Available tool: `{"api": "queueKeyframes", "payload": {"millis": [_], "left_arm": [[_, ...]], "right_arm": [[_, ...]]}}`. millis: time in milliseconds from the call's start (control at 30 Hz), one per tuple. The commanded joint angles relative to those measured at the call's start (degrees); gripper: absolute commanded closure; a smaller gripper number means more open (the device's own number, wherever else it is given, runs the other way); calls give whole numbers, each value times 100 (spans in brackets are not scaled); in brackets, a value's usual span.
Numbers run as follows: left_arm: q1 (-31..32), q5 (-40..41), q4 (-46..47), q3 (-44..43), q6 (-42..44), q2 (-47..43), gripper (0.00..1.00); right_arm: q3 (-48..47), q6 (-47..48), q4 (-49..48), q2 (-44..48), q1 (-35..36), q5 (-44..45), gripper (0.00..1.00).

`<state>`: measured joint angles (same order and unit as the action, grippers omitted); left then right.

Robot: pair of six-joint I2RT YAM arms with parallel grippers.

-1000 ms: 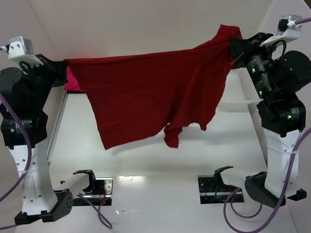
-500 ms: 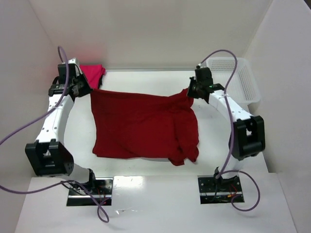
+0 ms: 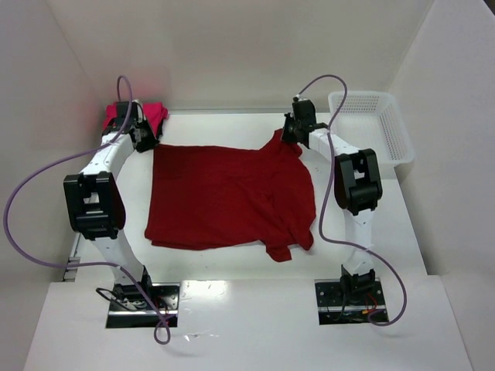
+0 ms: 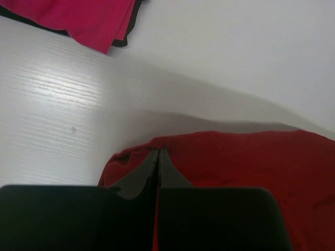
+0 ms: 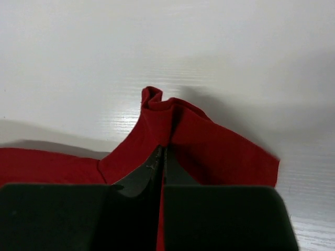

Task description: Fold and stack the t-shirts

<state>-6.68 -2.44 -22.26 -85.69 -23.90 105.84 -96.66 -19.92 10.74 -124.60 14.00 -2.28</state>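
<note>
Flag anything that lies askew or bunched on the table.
The crimson t-shirt is not flat: its right side is rumpled, with a twisted flap hanging past the near hem. Its far right corner is bunched where the right gripper pinches it. Nothing else stands out.

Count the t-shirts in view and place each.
2. The dark red t-shirt lies spread in the middle, its far corners pinched in the left fingers and right fingers. The magenta-pink t-shirt sits at the far left corner, partly behind the left arm.
</note>
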Motion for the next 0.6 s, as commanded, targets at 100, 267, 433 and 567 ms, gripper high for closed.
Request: {"api": "queueKeyframes", "payload": {"millis": [100, 267, 433, 567], "left_arm": [[-35, -19, 284, -238, 158, -99, 100], [-35, -20, 284, -185, 210, -99, 100], [-35, 41, 232, -123, 324, -152, 100], [-35, 112, 100, -176, 377, -152, 100]], "right_arm": [[-1396, 339, -321, 59, -20, 360, 94], [-2217, 595, 270, -539, -20, -35, 37], [-1700, 464, 323, -470, -20, 431, 1], [-1461, 357, 174, -662, -73, 421, 1]]}}
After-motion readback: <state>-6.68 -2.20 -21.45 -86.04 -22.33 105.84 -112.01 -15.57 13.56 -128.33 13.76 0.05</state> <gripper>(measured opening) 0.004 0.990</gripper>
